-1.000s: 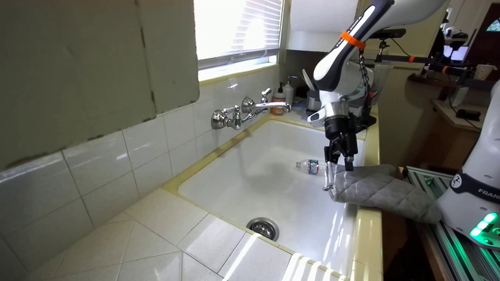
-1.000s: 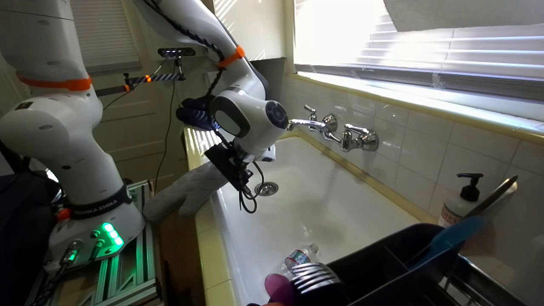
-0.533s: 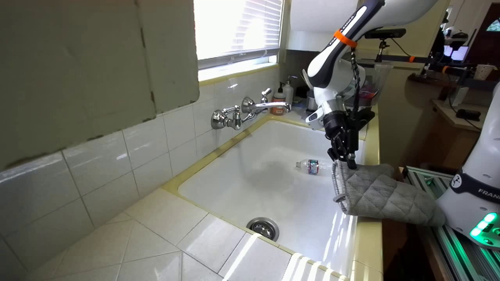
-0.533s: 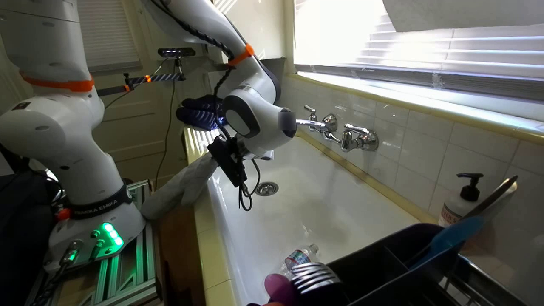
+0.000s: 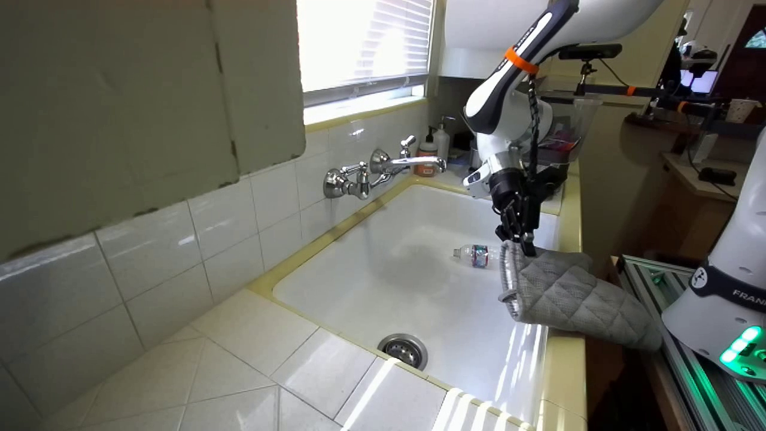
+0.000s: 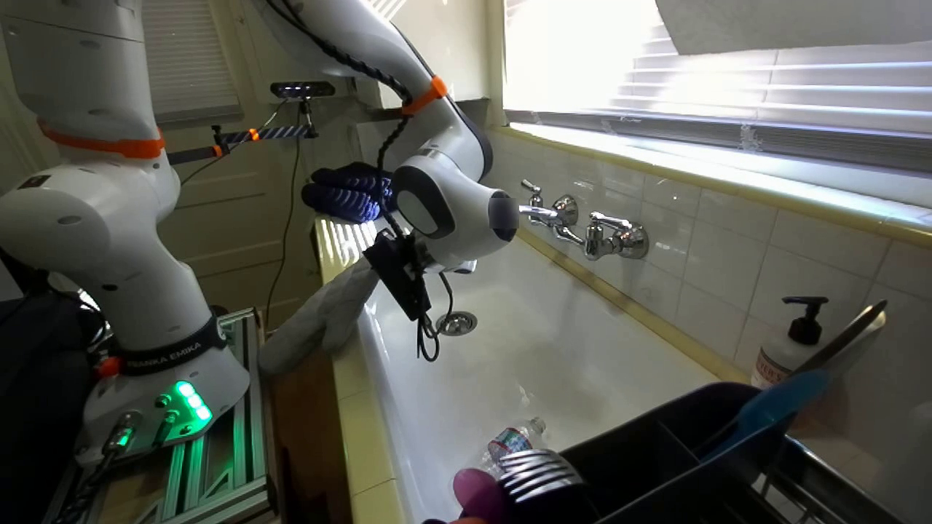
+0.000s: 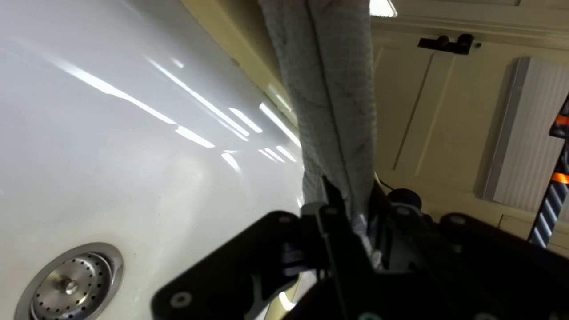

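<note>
Nearby, a plastic bottle [image 5: 480,255] lies in the sink [image 5: 383,287] and a faucet [image 5: 416,161] juts from the tiled wall [image 5: 230,239]. The arm [image 5: 502,96] angles down, its hand [image 5: 517,241] pinched tight on a gray oven mitt [image 5: 571,293] that extends over the yellow rim [image 5: 565,356].

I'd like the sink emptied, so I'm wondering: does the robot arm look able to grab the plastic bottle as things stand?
Probably not: the gripper is shut on the gray oven mitt, so it has no free grip. Otherwise, the plastic bottle lies uncapped in the sink, seemingly within reach.
</note>
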`<state>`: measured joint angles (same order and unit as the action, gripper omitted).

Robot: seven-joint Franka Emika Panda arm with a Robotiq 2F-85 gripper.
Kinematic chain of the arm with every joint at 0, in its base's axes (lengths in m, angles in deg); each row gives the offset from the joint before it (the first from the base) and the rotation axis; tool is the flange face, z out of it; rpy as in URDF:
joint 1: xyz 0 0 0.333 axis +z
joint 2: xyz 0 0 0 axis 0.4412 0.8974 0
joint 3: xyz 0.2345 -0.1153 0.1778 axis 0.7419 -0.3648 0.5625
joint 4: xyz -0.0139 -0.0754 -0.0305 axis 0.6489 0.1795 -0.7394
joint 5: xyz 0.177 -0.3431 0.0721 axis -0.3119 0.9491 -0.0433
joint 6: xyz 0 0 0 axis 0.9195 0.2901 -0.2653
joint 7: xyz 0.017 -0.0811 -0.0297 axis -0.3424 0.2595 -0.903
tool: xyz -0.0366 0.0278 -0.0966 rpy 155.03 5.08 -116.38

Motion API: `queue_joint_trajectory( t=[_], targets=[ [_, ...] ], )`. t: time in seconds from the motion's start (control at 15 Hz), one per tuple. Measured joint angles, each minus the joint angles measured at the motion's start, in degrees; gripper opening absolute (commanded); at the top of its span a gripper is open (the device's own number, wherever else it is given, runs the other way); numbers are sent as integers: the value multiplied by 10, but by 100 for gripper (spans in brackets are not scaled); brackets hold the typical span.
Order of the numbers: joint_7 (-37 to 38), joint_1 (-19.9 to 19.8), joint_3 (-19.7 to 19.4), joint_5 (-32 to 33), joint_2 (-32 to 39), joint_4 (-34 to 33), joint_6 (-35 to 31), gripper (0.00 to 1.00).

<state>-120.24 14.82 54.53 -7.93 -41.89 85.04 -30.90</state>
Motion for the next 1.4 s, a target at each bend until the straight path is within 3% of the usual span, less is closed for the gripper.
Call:
queue_joint_trajectory(
  t=[0.67,1.4],
  targets=[
    [-69,7,17,-46,-109,-17,38,4],
    [-95,54,29,-92,-232,-54,39,4]
  ],
)
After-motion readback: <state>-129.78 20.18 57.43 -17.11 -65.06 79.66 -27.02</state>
